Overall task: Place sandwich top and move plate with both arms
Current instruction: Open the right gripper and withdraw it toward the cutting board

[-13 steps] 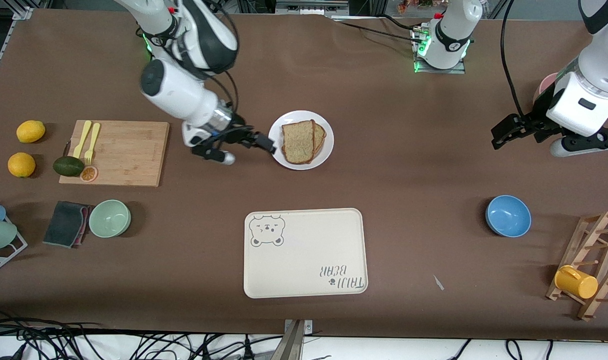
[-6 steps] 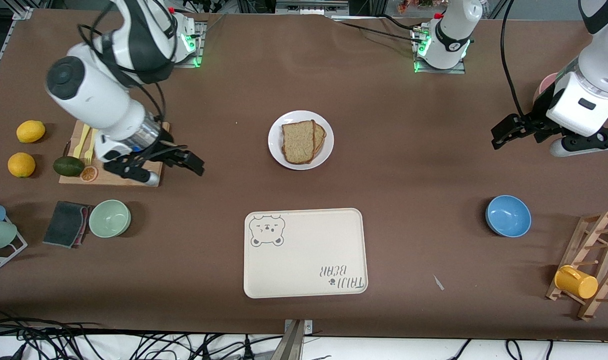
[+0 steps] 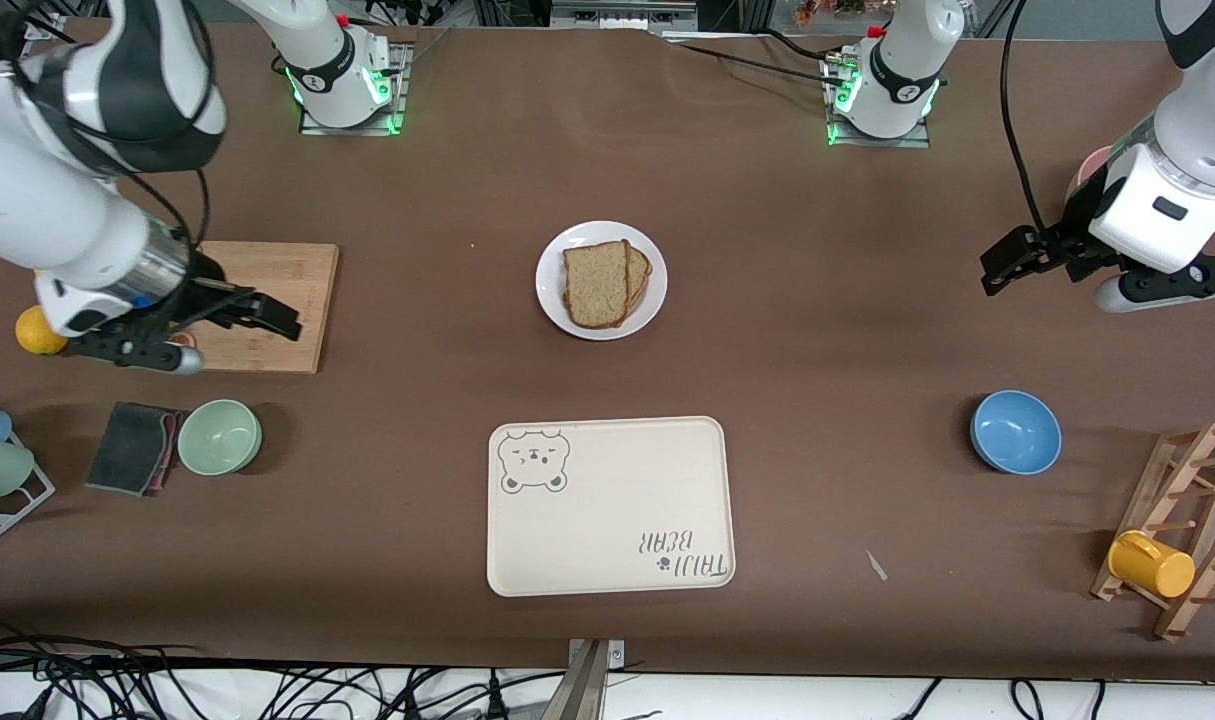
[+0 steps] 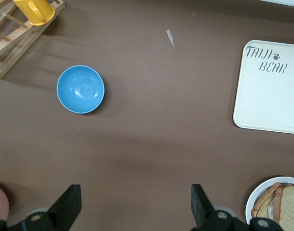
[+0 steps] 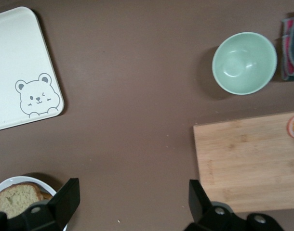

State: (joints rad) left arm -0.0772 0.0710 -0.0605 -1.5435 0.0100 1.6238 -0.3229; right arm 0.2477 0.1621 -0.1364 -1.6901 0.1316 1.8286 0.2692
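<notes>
Both tools are open and empty: right tool [image 3: 232,320] over the cutting board [image 3: 267,300], left tool [image 3: 1007,265] waiting aside. Bread slice [image 3: 597,283] rests offset on the plate [image 3: 557,300]; uneven lifting could slide it off.

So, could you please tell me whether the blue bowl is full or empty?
Empty: the blue bowl shows only its bare, glossy inside in the front and left wrist views.
</notes>
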